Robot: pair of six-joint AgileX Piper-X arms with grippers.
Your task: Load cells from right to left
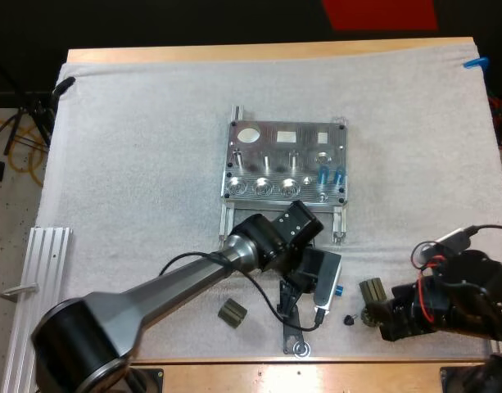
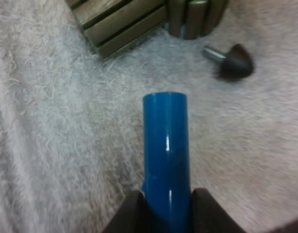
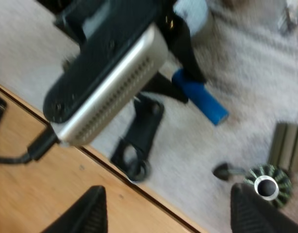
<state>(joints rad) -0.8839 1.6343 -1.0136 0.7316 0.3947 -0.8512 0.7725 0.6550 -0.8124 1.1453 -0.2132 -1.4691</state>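
The metal fixture (image 1: 287,164) lies mid-mat with two blue cylinders (image 1: 331,174) standing in its right-hand holes. My left gripper (image 1: 332,288) hovers low in front of the fixture, shut on another blue cylinder (image 2: 166,145) that points toward a small dark knob (image 2: 234,59). In the right wrist view the same blue cylinder (image 3: 200,97) sticks out of that gripper just above the mat. My right gripper (image 3: 175,213) is open over the mat, its fingers (image 3: 93,208) wide apart, near a round ribbed part (image 3: 266,182) and the knob (image 3: 224,171).
A ribbed grey-green block (image 1: 371,289) lies by my right gripper (image 1: 380,318); another block (image 1: 232,312) sits farther left. A black bracket (image 1: 293,323) lies at the mat's front edge. An aluminium rail (image 1: 42,278) rests on the mat's left edge.
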